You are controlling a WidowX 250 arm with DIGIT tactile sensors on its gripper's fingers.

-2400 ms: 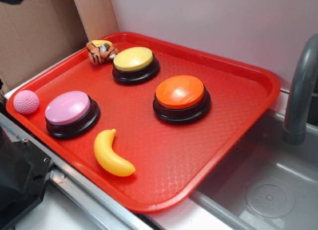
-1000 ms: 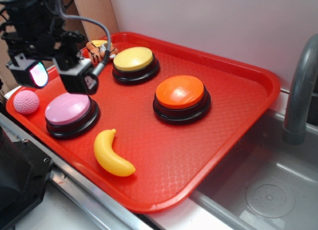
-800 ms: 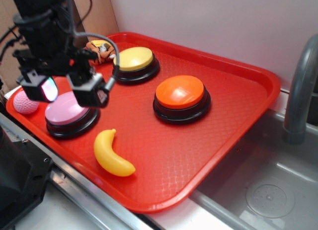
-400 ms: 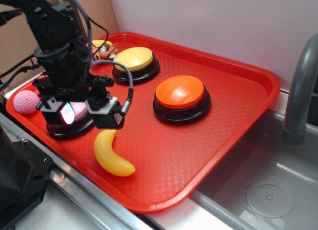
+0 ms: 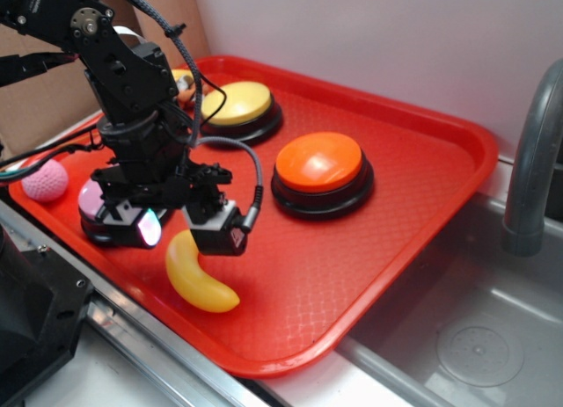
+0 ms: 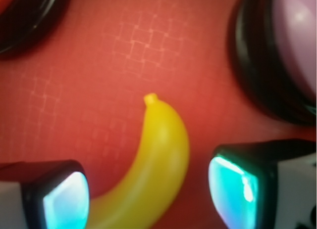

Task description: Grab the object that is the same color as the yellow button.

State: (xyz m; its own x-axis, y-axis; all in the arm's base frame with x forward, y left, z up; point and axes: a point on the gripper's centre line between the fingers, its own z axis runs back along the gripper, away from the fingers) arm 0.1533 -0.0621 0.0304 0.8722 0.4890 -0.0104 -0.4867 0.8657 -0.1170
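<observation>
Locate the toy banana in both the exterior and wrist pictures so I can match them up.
Exterior: banana lies near the red tray's front edge, just below the gripper.
Wrist: banana at bottom centre, between the two fingertips.
Shared landmark: pink button beside it.

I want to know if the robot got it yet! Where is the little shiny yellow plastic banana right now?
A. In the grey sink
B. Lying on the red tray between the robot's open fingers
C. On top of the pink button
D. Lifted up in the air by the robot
B: the small glossy yellow plastic banana lies flat on the red plastic tray, with the gripper open and one fingertip on each side of it.
</observation>
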